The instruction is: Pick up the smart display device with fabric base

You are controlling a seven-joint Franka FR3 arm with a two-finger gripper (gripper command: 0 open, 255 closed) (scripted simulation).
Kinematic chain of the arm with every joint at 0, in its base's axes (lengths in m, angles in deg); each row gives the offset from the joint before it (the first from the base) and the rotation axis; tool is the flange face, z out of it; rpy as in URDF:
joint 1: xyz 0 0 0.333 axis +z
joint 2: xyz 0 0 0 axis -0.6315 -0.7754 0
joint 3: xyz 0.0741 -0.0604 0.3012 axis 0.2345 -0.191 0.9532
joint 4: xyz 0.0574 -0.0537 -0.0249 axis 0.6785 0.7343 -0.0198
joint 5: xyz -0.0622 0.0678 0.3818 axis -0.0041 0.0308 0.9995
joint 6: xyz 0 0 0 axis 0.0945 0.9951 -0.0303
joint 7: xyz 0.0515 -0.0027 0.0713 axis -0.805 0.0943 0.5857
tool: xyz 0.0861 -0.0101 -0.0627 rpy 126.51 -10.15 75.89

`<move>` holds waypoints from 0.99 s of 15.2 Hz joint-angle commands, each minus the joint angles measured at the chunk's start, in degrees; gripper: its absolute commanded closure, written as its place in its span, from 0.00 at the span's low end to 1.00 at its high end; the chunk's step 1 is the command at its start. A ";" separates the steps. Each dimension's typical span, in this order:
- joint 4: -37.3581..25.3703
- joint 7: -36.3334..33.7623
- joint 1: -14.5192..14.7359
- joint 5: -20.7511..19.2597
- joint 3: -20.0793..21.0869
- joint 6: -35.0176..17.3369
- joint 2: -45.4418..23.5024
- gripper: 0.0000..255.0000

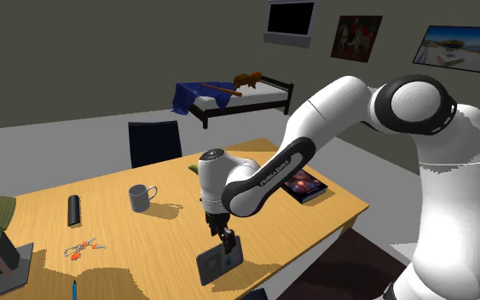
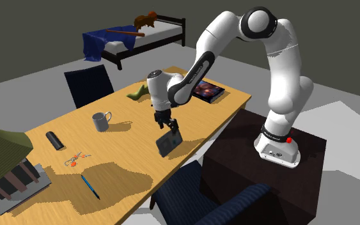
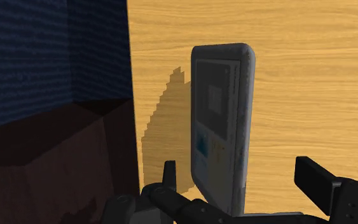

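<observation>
Jaws spread, straddling one smart display [image 3: 222, 121].

A grey display [image 3: 225, 121], a rounded slab with a dark screen on 1 broad face, shows against the wooden worktop [image 3: 311, 83]. It throws a jagged shadow on the wood at its screen side. The end effector [image 3: 234, 167] has its 2 black fingers [image 3: 320, 184] spread, 1 on each side of the display, with a gap at each. Past the worktop's edge on the display's screen side are a blue chair [image 3: 50, 51] and, nearer the fingers, a dark brown box [image 3: 56, 159].
</observation>
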 commanded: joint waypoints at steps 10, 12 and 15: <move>-1.41 -2.93 3.06 -3.89 -3.95 -3.41 -5.43 1.00; -1.42 -2.92 3.05 -3.88 -3.94 -3.40 -5.43 1.00; -1.44 -2.93 3.07 -3.89 -3.95 -3.41 -5.45 1.00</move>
